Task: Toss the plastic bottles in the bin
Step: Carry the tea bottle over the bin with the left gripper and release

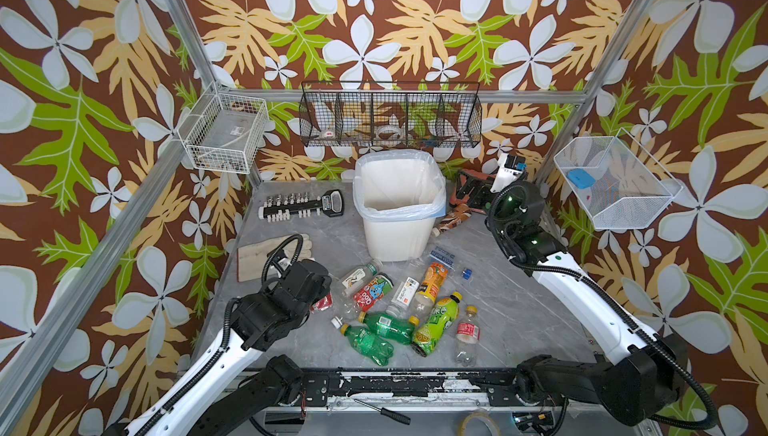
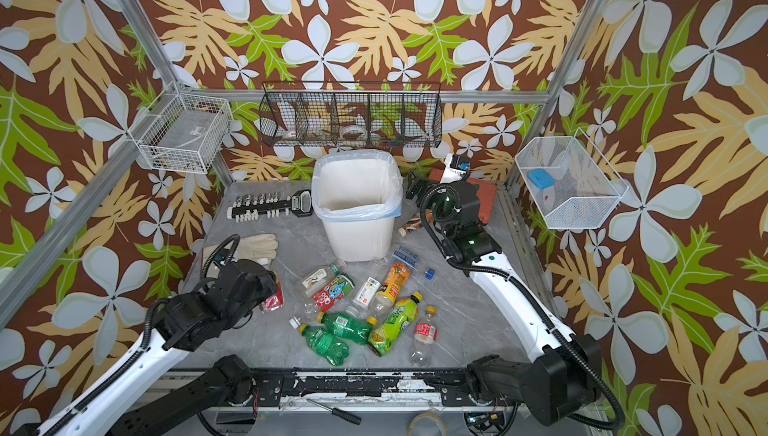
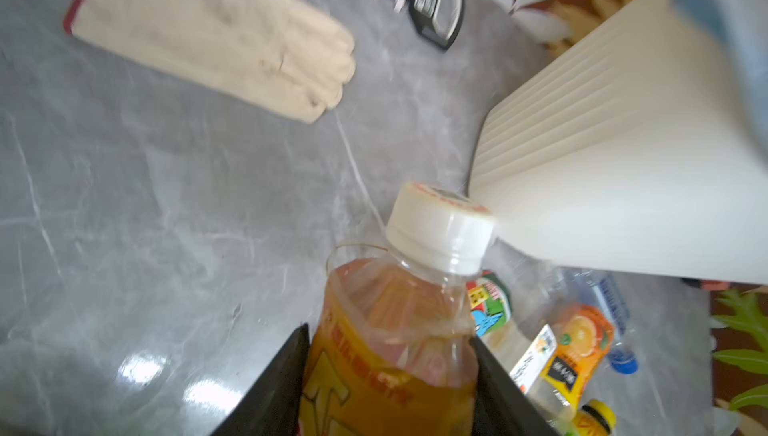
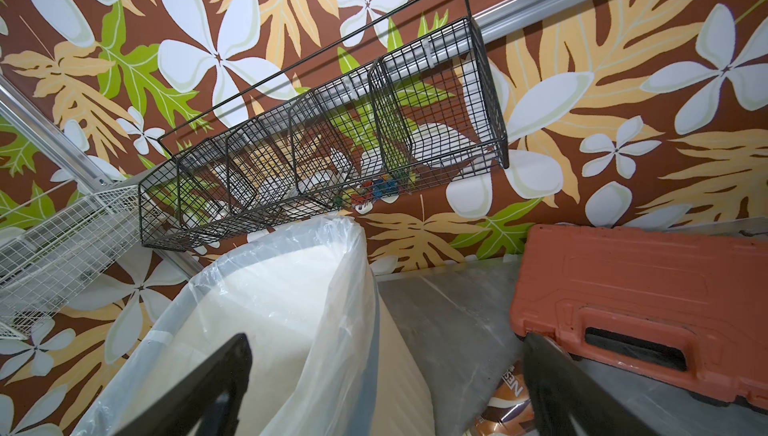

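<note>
My left gripper [image 3: 390,338] is shut on a clear plastic bottle [image 3: 399,330] with a yellow-and-red label and a white cap, gripping its body. In both top views this bottle [image 1: 322,303] [image 2: 272,301] shows just beyond the left gripper [image 1: 318,288], left of the pile. Several more plastic bottles [image 1: 415,309] [image 2: 374,309] lie on the grey table in front of the white bin [image 1: 395,238] [image 2: 357,234]. A brown bottle [image 1: 451,222] [image 4: 507,405] lies beside the bin. My right gripper [image 4: 386,346] [image 1: 471,191] stands open and empty by the bin's right rim [image 4: 266,288].
A beige glove [image 1: 257,255] and a socket set [image 1: 299,205] lie at the left and back left. A red-brown tool case [image 4: 640,296] sits back right. Wire baskets [image 1: 390,116] hang on the walls. A screwdriver [image 1: 382,411] and a tape roll [image 1: 480,423] lie on the front rail.
</note>
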